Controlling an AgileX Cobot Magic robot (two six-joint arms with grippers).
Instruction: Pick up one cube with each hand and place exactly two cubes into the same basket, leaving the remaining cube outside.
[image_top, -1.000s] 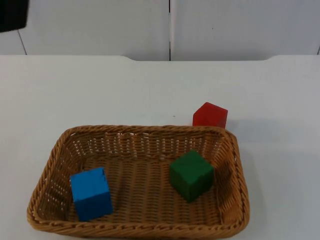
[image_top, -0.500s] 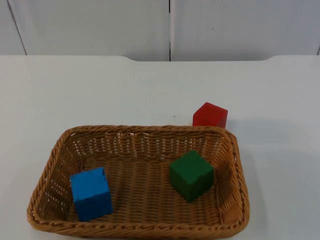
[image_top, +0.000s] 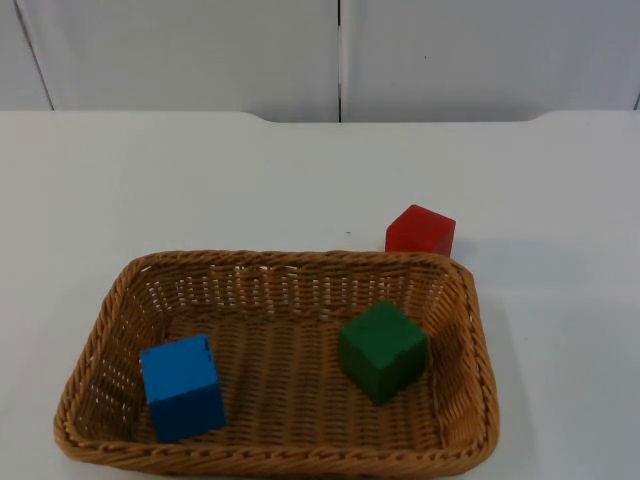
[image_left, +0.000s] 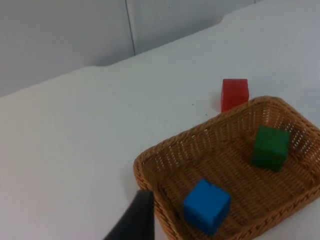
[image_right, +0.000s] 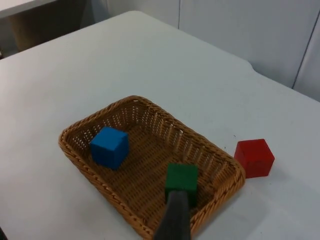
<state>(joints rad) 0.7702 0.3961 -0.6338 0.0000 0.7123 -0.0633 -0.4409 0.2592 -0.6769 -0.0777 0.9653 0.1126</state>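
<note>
Now left gripper (image_left: 136, 220) raised beside basket (image_left: 150, 161)

white table (image_top: 200, 180), wicker basket (image_top: 470, 330), red cube (image_top: 420, 231)

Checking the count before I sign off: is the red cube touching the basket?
Touching. The right wrist view shows no white table between the red cube and the basket rim.
</note>
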